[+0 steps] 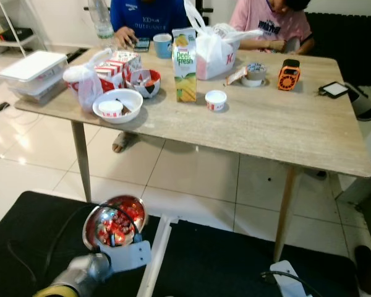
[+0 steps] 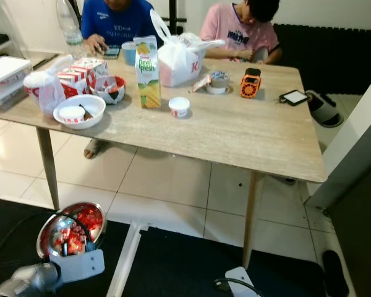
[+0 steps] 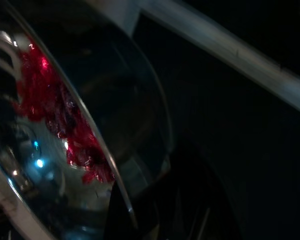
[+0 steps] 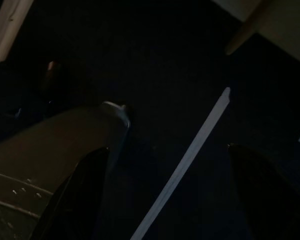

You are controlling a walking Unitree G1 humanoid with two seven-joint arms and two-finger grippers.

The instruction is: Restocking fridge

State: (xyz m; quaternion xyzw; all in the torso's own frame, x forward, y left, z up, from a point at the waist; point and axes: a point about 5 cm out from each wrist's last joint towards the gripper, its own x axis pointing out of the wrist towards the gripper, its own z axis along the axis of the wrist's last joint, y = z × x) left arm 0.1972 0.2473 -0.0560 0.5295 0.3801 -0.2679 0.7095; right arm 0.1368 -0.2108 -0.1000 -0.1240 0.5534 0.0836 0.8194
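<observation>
My left gripper is low at the front left, shut on the rim of a shiny steel bowl holding red pieces. The left wrist view has that bowl close up, its rim running across the picture. In the right wrist view my right gripper hangs open over a dark mat, with nothing between its two black fingers. A yellow-green juice carton stands upright on the wooden table ahead.
The table also holds a white bowl, a small cup, a white plastic bag, an orange gadget, a phone and white boxes. Two people sit at its far side. A black mat lies underfoot.
</observation>
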